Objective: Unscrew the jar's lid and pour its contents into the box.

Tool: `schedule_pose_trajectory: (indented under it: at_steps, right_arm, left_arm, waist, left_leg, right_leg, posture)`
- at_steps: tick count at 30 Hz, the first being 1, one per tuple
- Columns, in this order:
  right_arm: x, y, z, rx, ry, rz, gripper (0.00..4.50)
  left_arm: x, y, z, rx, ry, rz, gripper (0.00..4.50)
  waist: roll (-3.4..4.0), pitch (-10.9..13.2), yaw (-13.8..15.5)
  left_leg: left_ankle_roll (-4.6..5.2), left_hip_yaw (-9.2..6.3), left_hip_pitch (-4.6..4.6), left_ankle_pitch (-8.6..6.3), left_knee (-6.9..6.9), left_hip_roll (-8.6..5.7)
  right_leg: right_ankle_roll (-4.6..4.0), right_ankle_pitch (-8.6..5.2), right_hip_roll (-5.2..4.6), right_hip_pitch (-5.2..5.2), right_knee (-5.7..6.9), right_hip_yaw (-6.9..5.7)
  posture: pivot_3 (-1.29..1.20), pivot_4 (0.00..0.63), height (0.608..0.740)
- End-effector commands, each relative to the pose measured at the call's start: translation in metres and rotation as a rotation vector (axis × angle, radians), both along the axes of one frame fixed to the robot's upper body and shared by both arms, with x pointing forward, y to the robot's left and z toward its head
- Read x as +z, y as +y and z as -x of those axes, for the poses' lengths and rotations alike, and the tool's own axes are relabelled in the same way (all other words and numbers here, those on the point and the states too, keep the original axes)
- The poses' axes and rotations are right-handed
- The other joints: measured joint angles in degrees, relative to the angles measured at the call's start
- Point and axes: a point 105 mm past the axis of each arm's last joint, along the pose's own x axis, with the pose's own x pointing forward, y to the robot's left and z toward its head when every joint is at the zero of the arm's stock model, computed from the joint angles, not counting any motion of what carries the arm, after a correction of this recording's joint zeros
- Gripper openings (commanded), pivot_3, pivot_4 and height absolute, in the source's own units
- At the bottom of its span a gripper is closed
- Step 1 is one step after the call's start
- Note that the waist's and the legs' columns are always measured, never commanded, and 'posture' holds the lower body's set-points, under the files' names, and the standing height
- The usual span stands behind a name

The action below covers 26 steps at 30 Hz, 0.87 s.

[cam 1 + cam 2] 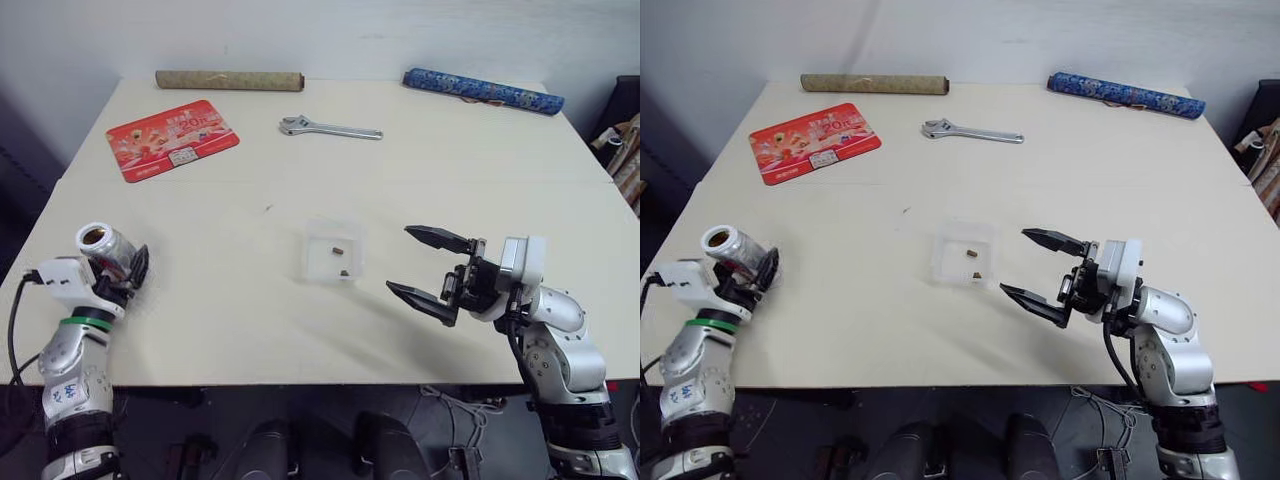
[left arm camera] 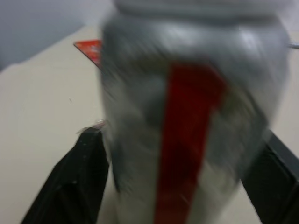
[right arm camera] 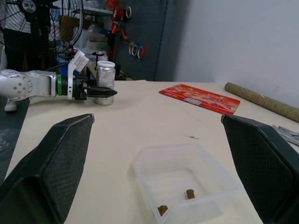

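Jar first, at the table's near left corner: it stands upright on the surface with its mouth open, no lid on it. The left gripper brackets it, one black finger on each side of the red label stripe; whether the fingers press the jar or stand just off it I cannot tell. Farther back on the left lies a red printed mat, with a brown roll along the far edge. Mid-table sits the clear box, holding two small brown pellets. A wrench lies beyond it. Right of the box, the right gripper hovers wide open and empty, pointing left toward the box. A blue patterned roll lies at the far right.
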Motion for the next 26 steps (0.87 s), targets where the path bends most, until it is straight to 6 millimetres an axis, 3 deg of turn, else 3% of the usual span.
schedule_pose_trajectory:
  at_steps: [1,9,13,18,22,26]
  right_arm:
    - [0.004,-0.014,0.006,-0.041,-0.017,0.008,4.5]
    - [-0.019,-0.064,0.026,-0.218,0.064,0.068,4.5]
    - [-0.026,-0.092,0.042,-0.276,0.074,0.158,4.5]
    - [-0.02,-0.131,0.06,-0.287,0.118,0.32,4.5]
    - [-0.024,-0.153,0.067,-0.281,0.119,0.426,4.5]
    - [-0.024,-0.16,0.06,-0.29,0.096,0.418,4.5]
  left_arm:
    - [0.021,0.008,0.015,0.005,-0.051,-0.051,4.42]
    - [-0.012,0.023,0.056,-0.064,0.146,-0.11,4.42]
    - [-0.005,0.025,0.077,-0.131,0.181,-0.218,4.42]
    - [0.007,-0.025,0.124,-0.501,0.298,-0.575,4.42]
    - [0.012,-0.012,0.14,-0.505,0.362,-0.607,4.42]
    - [0.014,0.003,0.145,-0.468,0.378,-0.61,4.42]
  waist:
    - [0.0,0.0,0.0]
    - [-0.01,0.0,0.2]
    - [-0.02,0.0,0.2]
    - [0.01,-0.1,-0.1]
    - [0.19,-0.2,0.1]
    - [0.34,-0.2,0.1]
  left_leg:
    - [0.01,0.0,0.0,-0.02,-0.01,0.0]
    - [-0.3,0.04,0.02,-0.32,-0.04,0.04]
    - [-0.33,0.04,0.01,-0.37,-0.09,0.08]
    - [-0.32,0.15,0.02,-0.53,-0.2,0.18]
    - [-0.24,0.2,0.06,-0.65,-0.26,0.27]
    - [-0.14,0.17,0.06,-0.74,-0.28,0.39]
  right_leg:
    - [0.0,0.0,0.0,0.0,-0.01,0.0]
    - [-0.01,-0.01,-0.03,0.03,-0.21,0.06]
    - [-0.04,-0.02,-0.06,0.04,-0.59,0.3]
    - [-0.11,-0.03,-0.05,0.01,-0.86,0.66]
    - [-0.27,-0.09,-0.01,0.01,-1.0,0.7]
    - [-0.46,-0.19,0.07,-0.05,-0.95,0.61]
  posture:
    - [0.0,0.15,0.74]
    - [0.0,0.15,0.74]
    - [0.0,0.15,0.74]
    - [0.0,0.15,0.74]
    - [0.0,0.15,0.74]
    - [0.0,0.15,0.74]
